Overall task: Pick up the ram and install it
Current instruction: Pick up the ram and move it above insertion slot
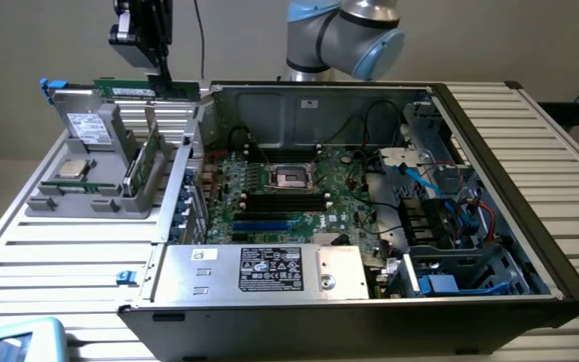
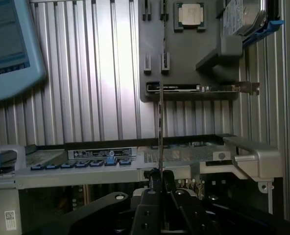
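Claw (image 2: 160, 178) grips ram (image 2: 160, 127) edge-on abv slatted metal tbl (image 2: 101, 73); beige wall (image 1: 28, 38)

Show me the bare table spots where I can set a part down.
Free: the slats on the exterior view's left, between the grey holder, the light-blue device and the computer case; also the strip along that view's right. Crowded: the holder, the case interior, and above the holder, where the jaws grip the ram.

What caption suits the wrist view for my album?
The ram, clamped edge-on in the jaws, over the grey parts holder.
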`<state>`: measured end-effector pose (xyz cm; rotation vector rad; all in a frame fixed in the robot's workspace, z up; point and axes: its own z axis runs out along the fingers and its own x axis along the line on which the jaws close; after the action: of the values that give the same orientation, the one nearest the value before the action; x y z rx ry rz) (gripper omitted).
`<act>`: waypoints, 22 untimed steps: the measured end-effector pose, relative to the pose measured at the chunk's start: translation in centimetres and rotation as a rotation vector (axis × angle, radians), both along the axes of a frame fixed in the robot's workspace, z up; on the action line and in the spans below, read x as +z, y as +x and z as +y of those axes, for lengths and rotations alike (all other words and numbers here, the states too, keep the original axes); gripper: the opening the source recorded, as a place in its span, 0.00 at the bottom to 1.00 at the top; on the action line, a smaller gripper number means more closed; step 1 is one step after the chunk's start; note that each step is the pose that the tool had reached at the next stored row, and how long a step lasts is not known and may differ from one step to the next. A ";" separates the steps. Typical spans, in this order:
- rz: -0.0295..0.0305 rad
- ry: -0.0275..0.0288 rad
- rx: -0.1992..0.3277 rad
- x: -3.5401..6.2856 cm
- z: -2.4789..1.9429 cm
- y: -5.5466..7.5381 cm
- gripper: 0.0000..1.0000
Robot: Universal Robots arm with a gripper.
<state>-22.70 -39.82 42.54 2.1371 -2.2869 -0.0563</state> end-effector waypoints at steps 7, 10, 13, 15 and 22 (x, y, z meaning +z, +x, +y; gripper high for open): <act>0.0000 0.0000 0.000 0.00 0.00 3.2 0.13; 0.0000 0.0000 0.000 0.00 0.00 4.5 0.13; 0.0000 0.0000 0.000 0.00 0.00 5.9 0.13; 0.0000 0.0000 0.000 0.00 0.00 6.8 0.13; -0.0002 0.0001 0.000 -0.16 0.16 10.0 0.13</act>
<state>-12.71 -39.66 42.38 2.1372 -2.2871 -0.0562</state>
